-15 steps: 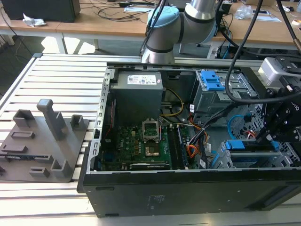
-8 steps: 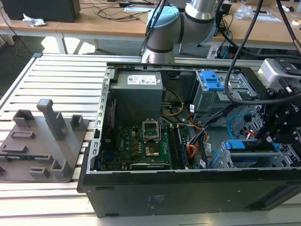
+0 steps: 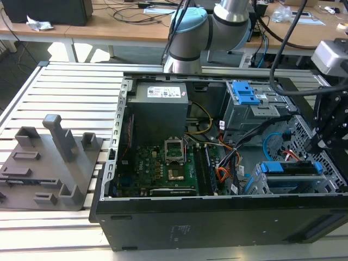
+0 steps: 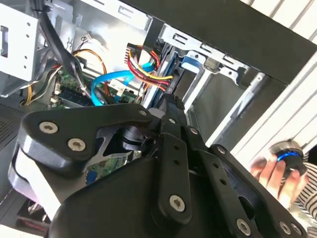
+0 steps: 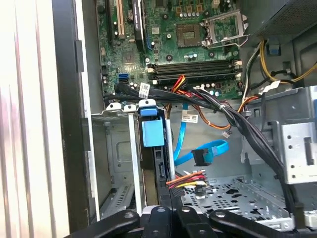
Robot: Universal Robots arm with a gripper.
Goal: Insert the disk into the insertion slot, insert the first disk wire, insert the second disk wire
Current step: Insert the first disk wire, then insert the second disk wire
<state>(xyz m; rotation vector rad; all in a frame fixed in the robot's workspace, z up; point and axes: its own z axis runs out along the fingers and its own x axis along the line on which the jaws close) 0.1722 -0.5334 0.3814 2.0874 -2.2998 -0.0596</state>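
disk (image 3: 288, 167) blue-framed; insertion slot (image 3: 260, 184) grey; motherboard (image 3: 157, 166) green

A robotics lab: open computer case (image 3: 217, 217) on a slatted aluminium bench (image 3: 70, 92), cable-strewn wooden desks (image 3: 130, 24) behind.

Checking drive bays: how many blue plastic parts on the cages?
2: the blue latch on the taller cage; the blue carrier of the disk in the insertion slot. Others may be hidden.

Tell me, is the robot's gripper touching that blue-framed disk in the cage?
Cannot tell. In the first wrist view the gripper sits right at the disk's near edge, yet no contact or gap shows plainly.
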